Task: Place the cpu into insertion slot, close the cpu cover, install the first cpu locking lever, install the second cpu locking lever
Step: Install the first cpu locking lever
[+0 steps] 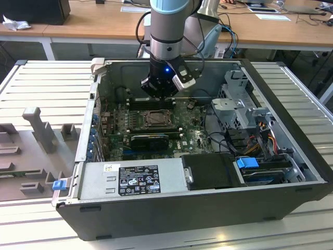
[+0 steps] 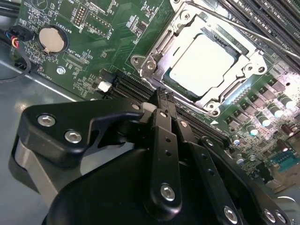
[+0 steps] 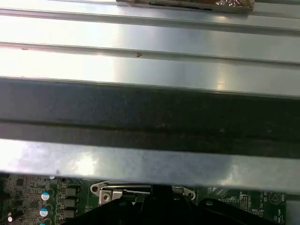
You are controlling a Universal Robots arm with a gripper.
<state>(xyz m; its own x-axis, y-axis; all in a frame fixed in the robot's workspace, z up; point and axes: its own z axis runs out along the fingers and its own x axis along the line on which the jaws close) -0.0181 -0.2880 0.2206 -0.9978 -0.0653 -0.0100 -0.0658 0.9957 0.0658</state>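
Observation:
In the second wrist view the pale silver cpu (image 2: pixel 206 60) lies flat in the insertion slot (image 2: pixel 212 110) on the green motherboard. The silver cpu cover (image 2: pixel 251 60) lies down around it, framing the chip. A thin metal locking lever (image 2: pixel 248 30) runs along one side of the socket. My gripper (image 2: pixel 158 99) is shut with nothing between its black fingers, its tip just short of the socket's edge. In the exterior view the gripper (image 1: pixel 160 94) hangs inside the open computer case, a little behind and above the insertion slot (image 1: pixel 156 119).
Long black memory slots (image 2: pixel 276 18) flank the socket, and a black card (image 1: pixel 149 139) lies just in front of it. A power supply (image 1: pixel 138 178) and drive cage (image 1: pixel 244 112) fill the case's front and right. The case wall (image 3: pixel 150 112) stands close to the wrist.

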